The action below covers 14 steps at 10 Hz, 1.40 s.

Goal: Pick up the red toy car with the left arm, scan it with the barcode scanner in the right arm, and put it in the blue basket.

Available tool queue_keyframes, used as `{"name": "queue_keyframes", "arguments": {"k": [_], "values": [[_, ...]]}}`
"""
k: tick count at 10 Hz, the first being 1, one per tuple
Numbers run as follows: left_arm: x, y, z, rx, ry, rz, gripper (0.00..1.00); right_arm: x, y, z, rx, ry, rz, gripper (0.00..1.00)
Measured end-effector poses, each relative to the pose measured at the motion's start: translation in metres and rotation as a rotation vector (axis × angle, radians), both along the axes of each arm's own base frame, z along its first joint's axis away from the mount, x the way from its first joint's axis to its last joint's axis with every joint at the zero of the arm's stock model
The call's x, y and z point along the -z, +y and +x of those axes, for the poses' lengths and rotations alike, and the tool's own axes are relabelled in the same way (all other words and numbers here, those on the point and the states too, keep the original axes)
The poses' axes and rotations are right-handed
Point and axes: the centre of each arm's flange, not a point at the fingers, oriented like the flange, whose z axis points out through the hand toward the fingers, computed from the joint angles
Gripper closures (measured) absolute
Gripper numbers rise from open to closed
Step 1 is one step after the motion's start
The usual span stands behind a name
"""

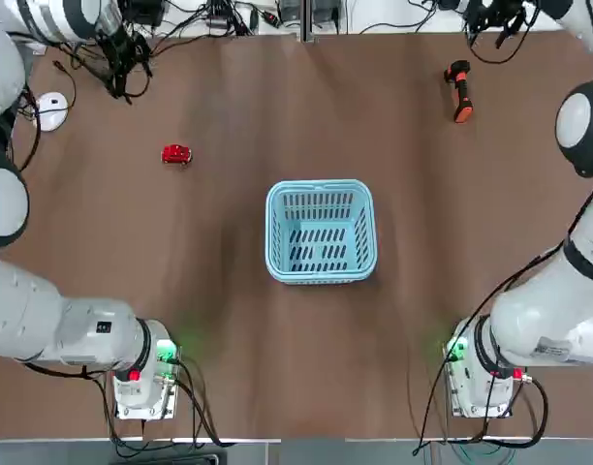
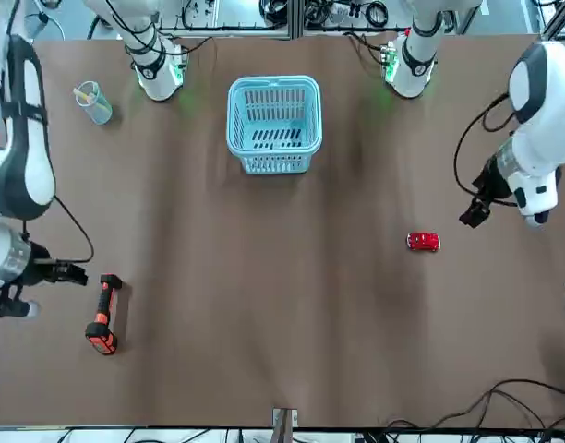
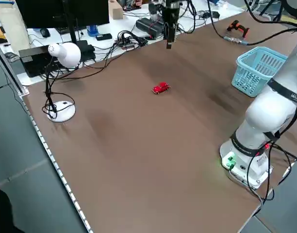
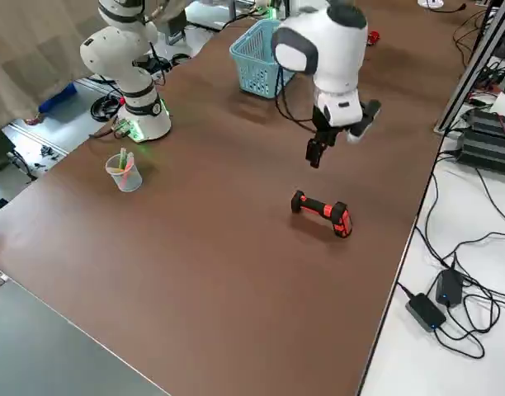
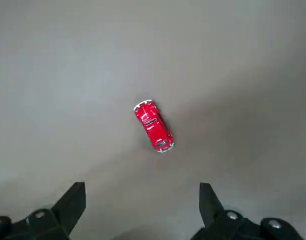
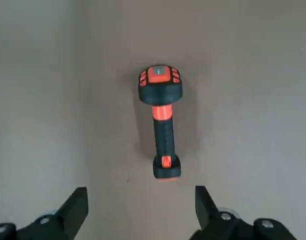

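Red toy car lies on its wheels on the brown counter, on the robot's left half, well apart from the blue basket at the counter's middle. Left tool hangs above the far left part of the counter, beyond the car and a little to its left; it does not touch the car. In the left wrist view the car sits ahead of the two fingers, roughly centred on the gap between them, its long axis turned at a slant to the line joining the fingertips; the fingers stand wide apart and hold nothing. A white lamp base rests near the counter's far left edge, left of the tool.

Basket: upright, empty, open side up, slotted walls and bottom visible.

Barcode scanner lies on its side on the far right part of the counter. Right tool hovers above it and slightly nearer the robot, clear of it. In the right wrist view the scanner lies ahead of the wide-spread, empty fingers, its handle end nearer them. A clear cup holding small items stands near the right arm's base.
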Motion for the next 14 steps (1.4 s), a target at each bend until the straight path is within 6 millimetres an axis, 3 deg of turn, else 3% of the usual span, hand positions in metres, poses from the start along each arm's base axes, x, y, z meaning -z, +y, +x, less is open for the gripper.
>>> {"name": "queue_keyframes", "arguments": {"k": [3,5,7,9,12,14], "values": [[0.057,0.007,0.005,-0.158,0.079,-0.042,0.0,0.071,-0.002,0.018,0.004,-0.029,-0.002,0.05],[0.087,0.026,0.011,-0.247,0.096,-0.074,0.0,0.11,-0.005,0.025,0.006,-0.063,-0.007,0.02],[0.114,0.031,0.016,-0.302,0.074,-0.077,0.0,0.14,-0.006,0.028,0.003,-0.071,-0.01,0.01],[0.142,0.032,0.01,-0.32,0.039,-0.069,0.0,0.153,-0.007,0.027,-0.012,-0.066,-0.011,0.04],[0.196,0.035,-0.006,-0.353,0.009,-0.049,0.0,0.155,-0.023,0.029,-0.051,-0.102,-0.023,0.15],[0.211,0.033,-0.006,-0.369,-0.021,-0.043,0.0,0.157,-0.029,0.028,-0.06,-0.099,-0.025,0.25]]}}
